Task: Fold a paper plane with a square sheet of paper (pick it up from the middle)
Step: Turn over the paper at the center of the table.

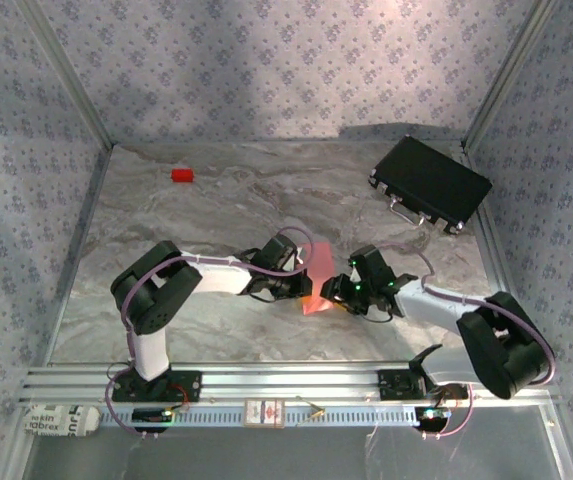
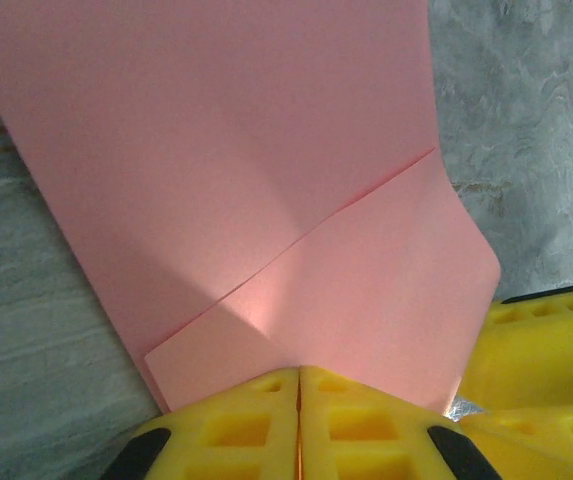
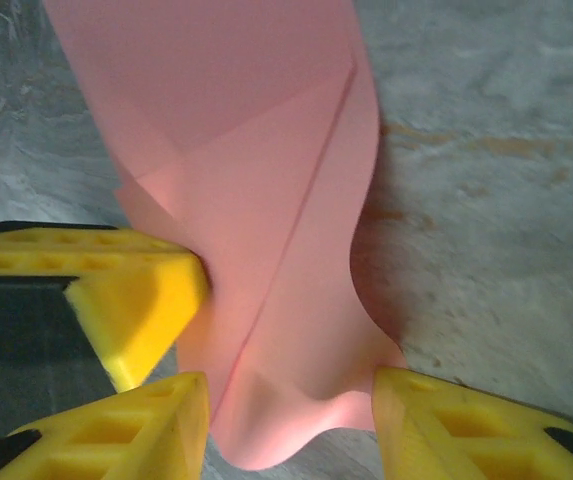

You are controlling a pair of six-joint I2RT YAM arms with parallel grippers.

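Observation:
The square sheet of paper (image 1: 319, 268) is salmon pink, partly folded with diagonal creases, and sits at the middle of the table between both arms. My left gripper (image 2: 299, 400) is shut on the sheet's near edge (image 2: 266, 180), its yellow pads pressed together. From the other side, my right gripper (image 3: 291, 425) stands open. The sheet's curled lower edge (image 3: 276, 250) lies between its fingers, which are spread wide apart. The left gripper's yellow finger (image 3: 136, 290) presses the paper just beside them. In the top view the left gripper (image 1: 301, 287) and right gripper (image 1: 336, 292) almost touch.
A small red block (image 1: 182, 175) lies at the far left of the marble table (image 1: 216, 210). A black rectangular case (image 1: 430, 183) rests at the far right corner. Patterned walls enclose three sides, and an aluminium rail (image 1: 296, 380) runs along the near edge.

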